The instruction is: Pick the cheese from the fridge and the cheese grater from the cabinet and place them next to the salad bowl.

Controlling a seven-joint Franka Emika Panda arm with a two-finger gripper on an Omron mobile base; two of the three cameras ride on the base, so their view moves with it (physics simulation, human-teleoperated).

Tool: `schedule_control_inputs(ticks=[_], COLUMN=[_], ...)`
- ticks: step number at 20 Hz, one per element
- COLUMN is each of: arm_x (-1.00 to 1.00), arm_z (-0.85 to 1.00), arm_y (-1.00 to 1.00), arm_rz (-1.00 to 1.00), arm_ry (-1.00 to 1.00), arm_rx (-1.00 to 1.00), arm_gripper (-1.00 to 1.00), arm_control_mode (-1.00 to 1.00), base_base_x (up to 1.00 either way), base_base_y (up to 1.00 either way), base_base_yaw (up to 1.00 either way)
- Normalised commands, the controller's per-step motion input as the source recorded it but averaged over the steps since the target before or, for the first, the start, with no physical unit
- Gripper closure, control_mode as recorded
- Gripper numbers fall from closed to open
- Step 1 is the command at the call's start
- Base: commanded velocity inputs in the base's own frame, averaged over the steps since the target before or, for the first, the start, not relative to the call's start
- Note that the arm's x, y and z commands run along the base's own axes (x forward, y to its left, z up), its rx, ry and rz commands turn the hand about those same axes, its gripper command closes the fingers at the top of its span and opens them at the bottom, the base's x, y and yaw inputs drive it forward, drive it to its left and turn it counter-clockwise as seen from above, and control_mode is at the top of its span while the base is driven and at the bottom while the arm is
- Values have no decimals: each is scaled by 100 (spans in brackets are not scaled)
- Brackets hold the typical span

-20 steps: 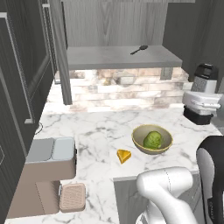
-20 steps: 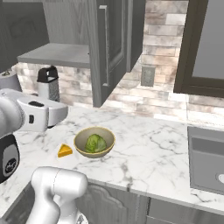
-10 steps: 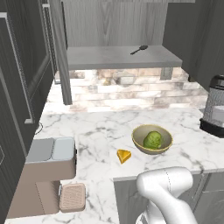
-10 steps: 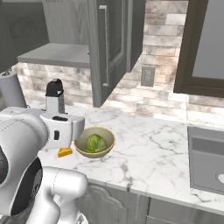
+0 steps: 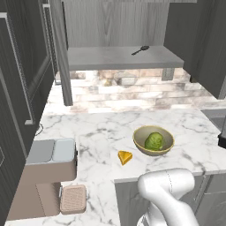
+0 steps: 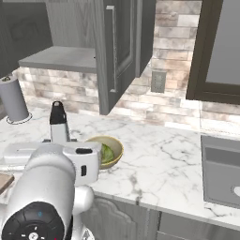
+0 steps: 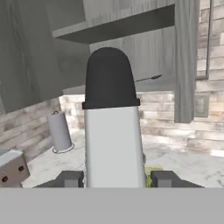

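Above the white marble table (image 5: 185,137), the pincer (image 7: 113,178) grips the silver tapered cheese grater (image 7: 113,131) upright, ready to set beside the tan salad bowl (image 5: 153,140).

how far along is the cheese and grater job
Done: the small yellow-orange cheese wedge lies on the marble counter beside the tan salad bowl. In hand: the silver box grater with black handle sits between the fingers. Left: setting it beside the bowl.

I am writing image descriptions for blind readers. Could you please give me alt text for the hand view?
A silver cheese grater with a black top handle stands upright between the two dark fingertips of the gripper, which is shut on it. Behind it are an open wall cabinet, a brick wall, and a paper towel roll on the marble counter.
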Motion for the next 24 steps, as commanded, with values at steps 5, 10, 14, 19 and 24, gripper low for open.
schedule_control_inputs(ticks=[5,10,14,19,24], arm_x=[-26,-13,0,18,40], arm_z=[-39,-37,-49,-29,-11], arm_y=[-25,-26,-28,-27,-24], arm_rz=[18,18,19,15,13], arm_ry=[-3,-4,-5,-21,-20], arm_rx=[0,0,0,0,0], arm_gripper=[100,100,100,100,100], arm_control_mode=[-100,-100,-100,-100,-100], base_base_x=[0,0,0,0,0], base_base_y=[0,0,0,0,0], base_base_yaw=[0,0,0,0,0])
